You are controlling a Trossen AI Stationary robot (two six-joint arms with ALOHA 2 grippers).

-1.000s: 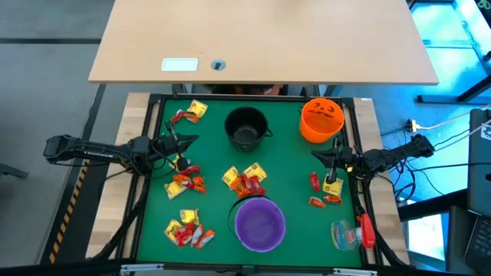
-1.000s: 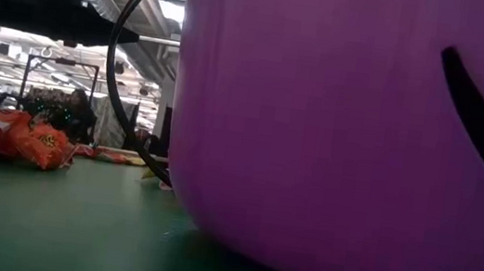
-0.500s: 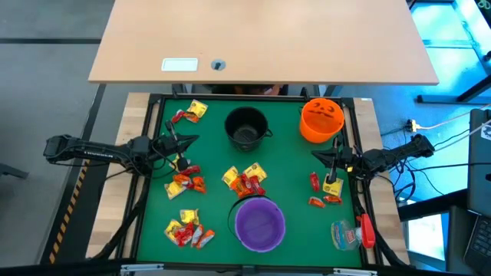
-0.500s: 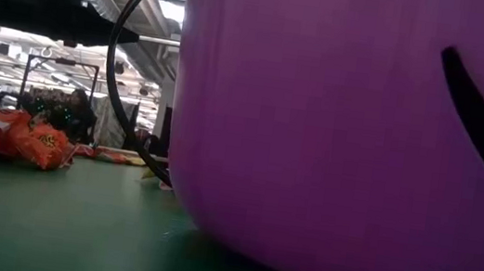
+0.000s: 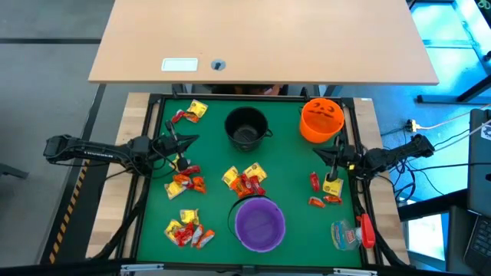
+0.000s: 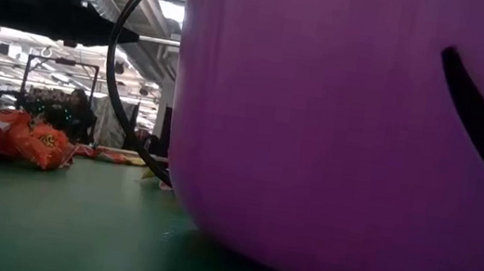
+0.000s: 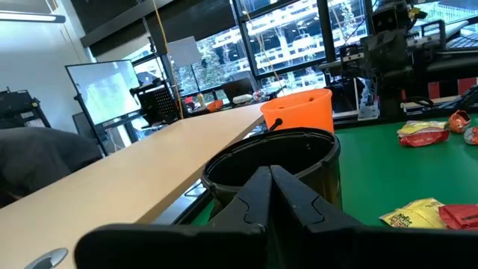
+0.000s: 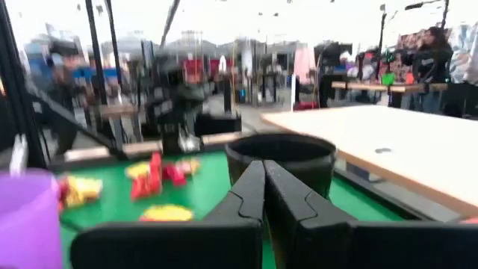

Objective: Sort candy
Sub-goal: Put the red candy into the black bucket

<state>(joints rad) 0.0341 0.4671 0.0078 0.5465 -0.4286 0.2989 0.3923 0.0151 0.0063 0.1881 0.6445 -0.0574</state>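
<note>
Wrapped candy lies in several heaps on the green mat: by the far left corner [image 5: 192, 112], left of centre [image 5: 186, 181], centre [image 5: 245, 180], near left [image 5: 186, 229] and right [image 5: 326, 188]. A black bowl [image 5: 247, 127], an orange bowl [image 5: 321, 119] and a purple bowl [image 5: 260, 223] stand upright on the mat. My left gripper [image 5: 192, 139] hovers shut over the left side, pointing at the black bowl [image 7: 272, 161]. My right gripper [image 5: 316, 156] hovers shut over the right side, above the right heap, also facing the black bowl [image 8: 282, 153].
A clear plastic item with a red part [image 5: 349, 232] lies at the near right corner. A raised black frame [image 5: 149, 153] edges the mat. A tan tabletop [image 5: 265, 42] stands beyond the far edge. The purple bowl [image 6: 356, 122] fills the low view, with orange candy [image 6: 12, 138] beside it.
</note>
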